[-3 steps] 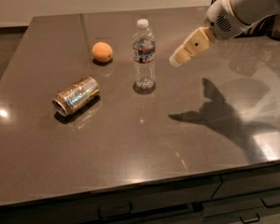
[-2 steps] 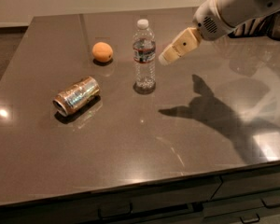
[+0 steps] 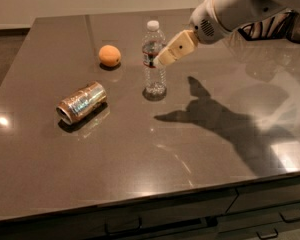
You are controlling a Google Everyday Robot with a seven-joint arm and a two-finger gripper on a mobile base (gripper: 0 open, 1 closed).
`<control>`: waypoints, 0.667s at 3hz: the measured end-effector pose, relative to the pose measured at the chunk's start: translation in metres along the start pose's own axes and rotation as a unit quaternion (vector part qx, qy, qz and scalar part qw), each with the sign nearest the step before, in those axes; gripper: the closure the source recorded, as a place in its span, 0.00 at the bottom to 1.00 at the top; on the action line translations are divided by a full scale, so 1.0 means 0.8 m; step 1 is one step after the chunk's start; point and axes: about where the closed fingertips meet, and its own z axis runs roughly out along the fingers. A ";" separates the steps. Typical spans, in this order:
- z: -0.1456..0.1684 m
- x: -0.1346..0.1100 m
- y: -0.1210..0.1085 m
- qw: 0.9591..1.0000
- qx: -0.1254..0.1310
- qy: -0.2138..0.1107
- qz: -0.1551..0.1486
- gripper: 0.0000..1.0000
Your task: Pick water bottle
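Gripper point(image 3: 163, 60) has moved left across the bench point(image 3: 140, 154). 1.0 s ago it was well right of the bottle and 0.7 s ago it was closer. Now its tip sits at the right side of the bottle point(image 3: 154, 79), at label height; can't tell if it's touching. Grip state: open. Nothing visibly held.

Bottle upright, cap on, mid-bench toward the far edge, same spot as before. Arm shadow point(image 3: 215, 119) has slid left with the arm and falls right of the bottle's base.

Can point(image 3: 81, 102) on its side toward the left edge, orange point(image 3: 110, 55) left of the bottle near the far edge; neither has moved.
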 end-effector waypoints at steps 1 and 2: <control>0.014 -0.015 0.011 1.000 -0.017 -0.010 -0.012 0.00; 0.029 -0.025 0.021 0.999 -0.033 -0.015 -0.024 0.00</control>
